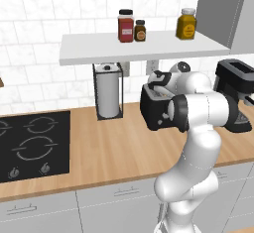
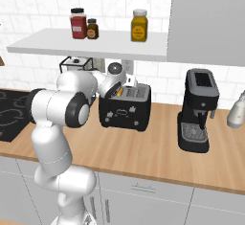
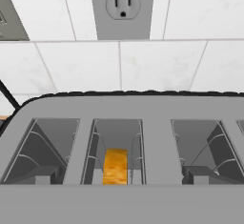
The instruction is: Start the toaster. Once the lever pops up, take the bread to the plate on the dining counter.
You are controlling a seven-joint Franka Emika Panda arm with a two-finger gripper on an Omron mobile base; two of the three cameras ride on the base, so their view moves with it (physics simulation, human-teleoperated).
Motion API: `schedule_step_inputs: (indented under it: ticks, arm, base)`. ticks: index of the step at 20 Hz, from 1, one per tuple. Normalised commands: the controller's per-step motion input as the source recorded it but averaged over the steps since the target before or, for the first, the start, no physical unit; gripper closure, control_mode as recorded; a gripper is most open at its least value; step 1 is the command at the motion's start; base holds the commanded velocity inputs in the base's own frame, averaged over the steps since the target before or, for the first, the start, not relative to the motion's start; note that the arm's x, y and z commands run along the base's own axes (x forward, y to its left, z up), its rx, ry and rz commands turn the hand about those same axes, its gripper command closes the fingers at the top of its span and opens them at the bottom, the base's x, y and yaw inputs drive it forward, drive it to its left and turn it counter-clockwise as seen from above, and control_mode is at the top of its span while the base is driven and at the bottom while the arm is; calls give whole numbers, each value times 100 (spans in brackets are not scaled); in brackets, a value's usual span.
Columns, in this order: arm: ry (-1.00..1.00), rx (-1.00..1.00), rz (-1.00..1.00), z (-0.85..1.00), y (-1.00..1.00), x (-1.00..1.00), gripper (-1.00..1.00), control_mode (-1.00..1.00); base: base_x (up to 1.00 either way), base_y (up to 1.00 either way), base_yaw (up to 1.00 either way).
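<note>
- The black toaster (image 2: pixel 125 106) sits on the wood counter (image 2: pixel 158 154), left of the coffee machine (image 2: pixel 198 110).
- The bread (image 3: pixel 116 166) stands down inside a toaster slot.
- The gripper (image 2: pixel 128 86) hangs just above the toaster, its fingers probably spread wide, holding nothing.

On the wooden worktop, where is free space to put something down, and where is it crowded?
Free: the worktop in front of the toaster and coffee machine, toward the front edge; also between the hob and toaster, in front of the paper towel holder. Crowded: around the toaster, where the arm reaches over it.
</note>
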Motion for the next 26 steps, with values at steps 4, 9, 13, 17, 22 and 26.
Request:
schedule_step_inputs:
  ticks: [4,9,13,17,22,26]
  arm:
    - [0,0,0,0,0,0,-100,-100]
    - [0,0,0,0,0,0,-100,-100]
    - [0,0,0,0,0,0,-100,-100]
    - [0,0,0,0,0,0,-100,-100]
    - [0,0,0,0,0,0,-100,-100]
    - [0,0,0,0,0,0,-100,-100]
  base:
    - [0,0,0]
    - [0,0,0]
    - [0,0,0]
    - [0,0,0]
    - [0,0,0]
    - [0,0,0]
